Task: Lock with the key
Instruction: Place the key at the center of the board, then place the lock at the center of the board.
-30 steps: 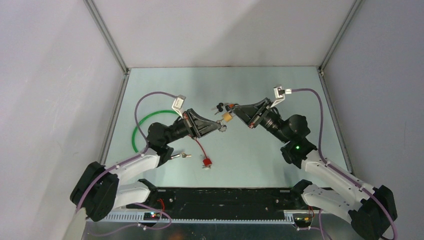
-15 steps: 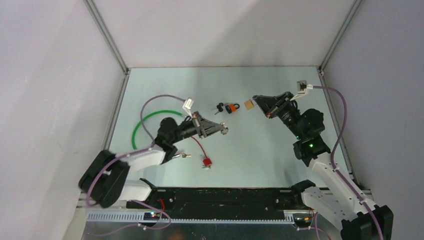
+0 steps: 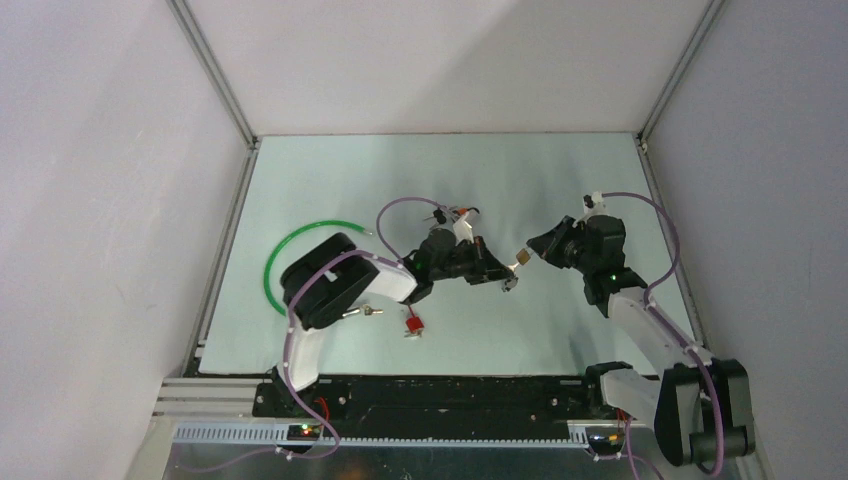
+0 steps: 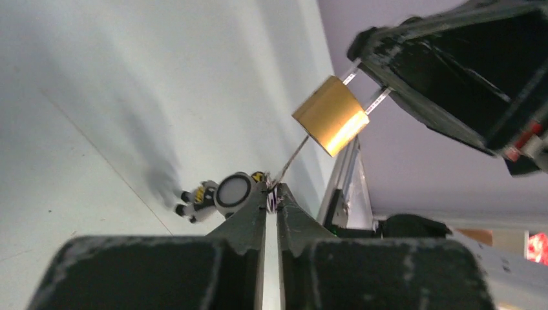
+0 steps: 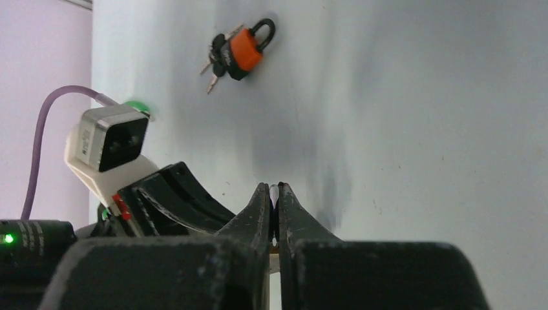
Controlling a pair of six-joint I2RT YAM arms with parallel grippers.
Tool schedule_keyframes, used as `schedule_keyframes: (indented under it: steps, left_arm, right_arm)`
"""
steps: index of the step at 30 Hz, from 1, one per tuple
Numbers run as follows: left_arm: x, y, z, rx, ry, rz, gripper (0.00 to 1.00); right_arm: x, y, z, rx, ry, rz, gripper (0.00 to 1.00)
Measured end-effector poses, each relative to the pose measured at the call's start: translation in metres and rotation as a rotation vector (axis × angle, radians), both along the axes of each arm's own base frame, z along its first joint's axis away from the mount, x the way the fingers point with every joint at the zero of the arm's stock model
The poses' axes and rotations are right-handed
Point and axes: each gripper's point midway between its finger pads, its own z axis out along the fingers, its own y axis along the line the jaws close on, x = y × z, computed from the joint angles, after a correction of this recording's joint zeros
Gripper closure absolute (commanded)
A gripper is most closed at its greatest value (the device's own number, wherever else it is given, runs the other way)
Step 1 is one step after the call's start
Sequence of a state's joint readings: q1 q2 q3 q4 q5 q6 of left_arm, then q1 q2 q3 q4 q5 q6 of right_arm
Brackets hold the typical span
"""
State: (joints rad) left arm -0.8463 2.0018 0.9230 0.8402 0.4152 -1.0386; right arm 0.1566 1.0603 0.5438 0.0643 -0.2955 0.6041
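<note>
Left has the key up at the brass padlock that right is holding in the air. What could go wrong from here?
1. The left gripper pinches the key only at its very end, with the thin blade sticking far out. An off-axis push may pivot it or work it loose.
2. The right gripper holds the brass padlock by its shackle alone, so the body may swing or twist away from the key tip.

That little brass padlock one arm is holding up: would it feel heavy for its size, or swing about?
Probably heavy for its size: the brass padlock looks like solid metal. It may pivot when the key pushes it, since the right gripper pinches only its thin shackle. Those smooth bars might also slip.
</note>
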Motion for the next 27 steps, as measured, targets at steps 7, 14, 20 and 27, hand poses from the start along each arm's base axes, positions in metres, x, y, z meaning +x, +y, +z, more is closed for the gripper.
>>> schedule_keyframes:
  steps: [7, 14, 20, 27]
  left_arm:
    - [0.007, -0.009, -0.029, 0.072, 0.061, 0.075, 0.42]
    - [0.018, 0.009, -0.050, 0.193, 0.061, 0.169, 0.26]
    - [0.029, 0.056, -0.047, 0.374, -0.017, 0.294, 0.07]
    - [0.036, 0.139, -0.021, 0.602, -0.132, 0.492, 0.00]
  right_arm:
    - [0.011, 0.000, -0.047, -0.004, 0.128, -0.011, 0.92]
    - [0.015, 0.002, -0.077, 0.010, 0.213, -0.026, 0.84]
    - [0.016, -0.002, -0.089, 0.000, 0.247, -0.058, 0.51]
    - [0.002, -0.022, -0.105, -0.090, 0.296, -0.147, 0.24]
